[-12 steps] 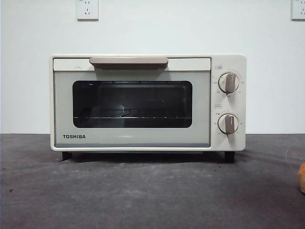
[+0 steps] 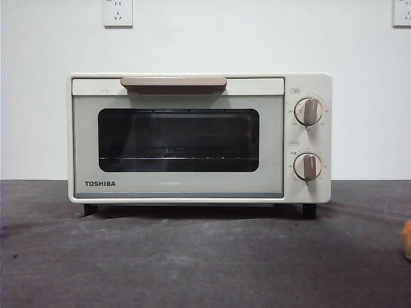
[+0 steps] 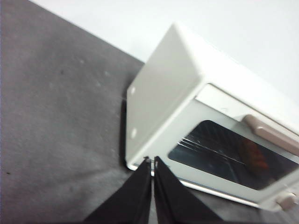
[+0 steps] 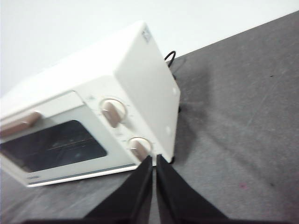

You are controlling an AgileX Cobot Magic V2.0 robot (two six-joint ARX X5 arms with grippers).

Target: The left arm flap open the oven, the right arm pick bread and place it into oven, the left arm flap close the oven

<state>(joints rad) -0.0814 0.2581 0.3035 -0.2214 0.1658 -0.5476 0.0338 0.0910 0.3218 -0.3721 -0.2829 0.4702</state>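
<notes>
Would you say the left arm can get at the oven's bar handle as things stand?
Probably yes: the oven door is shut, its handle shows uncovered, and the left claw, jaws together, hangs off the oven's side with nothing visible between.

Plain white wall (image 2: 257, 38) with two sockets (image 2: 117, 13), dark grey tabletop (image 2: 192, 263).

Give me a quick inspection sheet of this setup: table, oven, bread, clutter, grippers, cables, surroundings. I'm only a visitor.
Surface: dark grey table, matte and mottled.
Oven: cream oven upright on black feet, door shut, handle untouched, wire rack visible inside, no bread in it.
Bread: only an orange-tan sliver at the front view's right edge, on the table.
Clutter: nothing seen.
Grippers: left gripper in the air near the oven's plain end, jaws closed, empty; right gripper near the knob end, jaws closed, empty.
Cables: a black cord behind the oven.
Surroundings: white wall with two sockets.
</notes>
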